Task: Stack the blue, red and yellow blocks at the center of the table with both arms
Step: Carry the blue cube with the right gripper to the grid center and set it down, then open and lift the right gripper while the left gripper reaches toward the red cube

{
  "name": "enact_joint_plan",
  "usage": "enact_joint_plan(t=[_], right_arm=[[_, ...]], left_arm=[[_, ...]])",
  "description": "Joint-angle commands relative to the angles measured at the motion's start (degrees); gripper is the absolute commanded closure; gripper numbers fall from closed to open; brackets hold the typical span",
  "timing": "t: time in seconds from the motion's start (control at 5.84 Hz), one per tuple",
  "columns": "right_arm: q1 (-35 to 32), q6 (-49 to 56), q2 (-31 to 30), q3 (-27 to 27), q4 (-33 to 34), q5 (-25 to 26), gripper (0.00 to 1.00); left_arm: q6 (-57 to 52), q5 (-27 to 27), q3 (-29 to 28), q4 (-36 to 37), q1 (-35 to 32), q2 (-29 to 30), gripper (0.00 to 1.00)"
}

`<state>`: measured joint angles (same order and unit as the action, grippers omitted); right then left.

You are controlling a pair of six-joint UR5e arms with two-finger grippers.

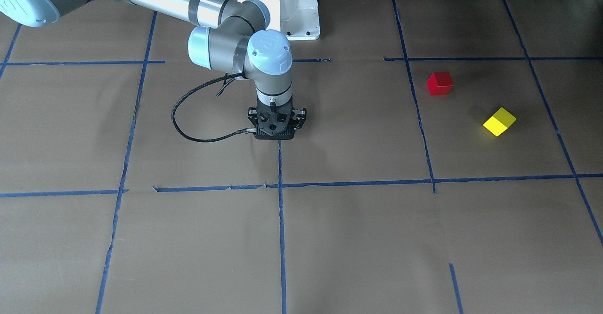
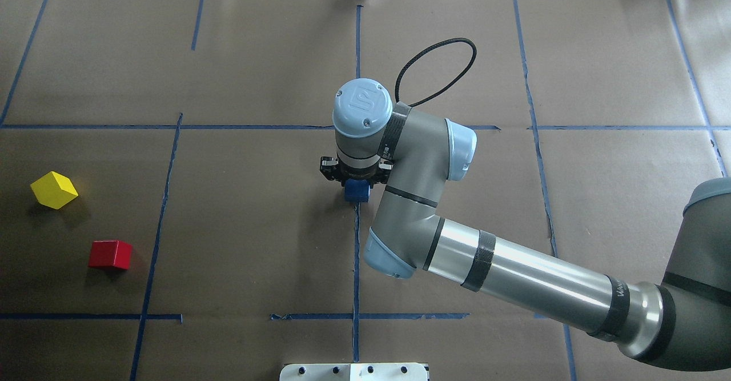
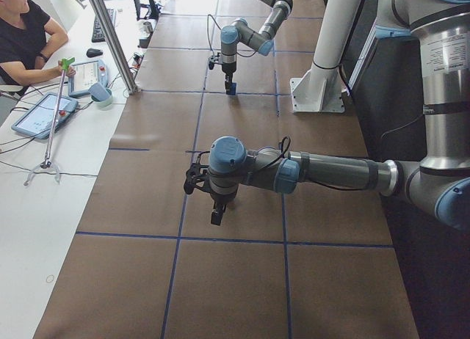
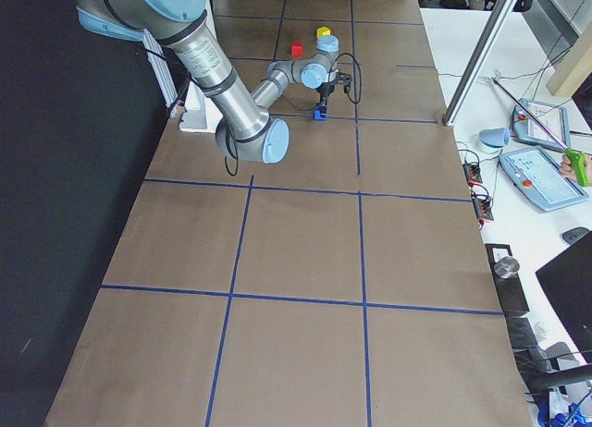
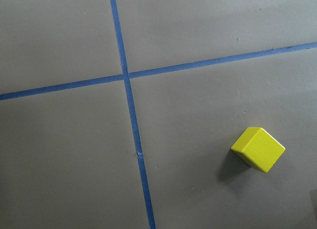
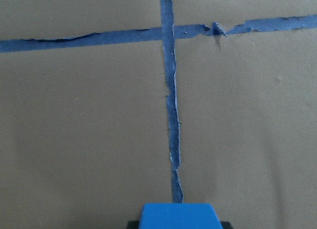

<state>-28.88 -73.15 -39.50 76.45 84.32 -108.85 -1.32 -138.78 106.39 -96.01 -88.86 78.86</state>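
My right gripper (image 2: 356, 183) points straight down at the table's center, on a blue tape line, shut on the blue block (image 2: 357, 191). The block fills the bottom edge of the right wrist view (image 6: 179, 216) and sits low at the table. In the front view the gripper's body (image 1: 275, 132) hides it. The red block (image 2: 110, 255) and the yellow block (image 2: 53, 189) lie apart on the robot's left side. The yellow block also shows in the left wrist view (image 5: 258, 149). My left gripper (image 3: 215, 216) shows only in the exterior left view, hanging above the table; I cannot tell if it is open.
Brown paper with blue tape grid lines (image 2: 356, 267) covers the table. The robot's white base (image 1: 282, 8) stands at the table's edge behind the center. A black cable (image 1: 188, 125) loops off the right wrist. An operator (image 3: 22, 38) sits at a side desk.
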Motion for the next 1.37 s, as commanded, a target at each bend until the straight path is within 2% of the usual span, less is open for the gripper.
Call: enact_joint_plan(t=[0.0,0.17,0.34,0.68,0.86,1.03,1.2], right_arm=[[0.1,-0.4,0.0,-0.6,0.0,0.1,0.44],[0.1,-0.2,0.0,-0.7,0.0,0.1,0.17],[0.0,0.1,0.6,-0.7,0.0,0.1,0.00],[-0.7,1.4,0.7,0.7,0.0,-0.2,0.00],[-2.8,1.4,-1.3,6.3,1.0,-1.0,0.00],[-5.3,1.4,-6.4,15.1,3.9,-2.5,0.00],[-8.0,1.4,-12.3,23.1,4.8,-5.0,0.00]], left_arm=[[0.0,-0.1,0.2,-0.1,0.0,-0.4,0.00],[0.0,-0.1,0.2,-0.1,0.0,-0.4,0.00],[0.0,-0.1,0.5,-0.1,0.0,-0.5,0.00],[0.2,-0.1,0.9,-0.2,0.1,-0.5,0.00],[0.3,-0.4,1.4,-0.2,0.4,-0.4,0.00],[1.4,-0.5,3.1,-0.1,6.1,0.1,0.00],[11.8,-0.4,6.5,-0.4,13.8,0.3,0.00]])
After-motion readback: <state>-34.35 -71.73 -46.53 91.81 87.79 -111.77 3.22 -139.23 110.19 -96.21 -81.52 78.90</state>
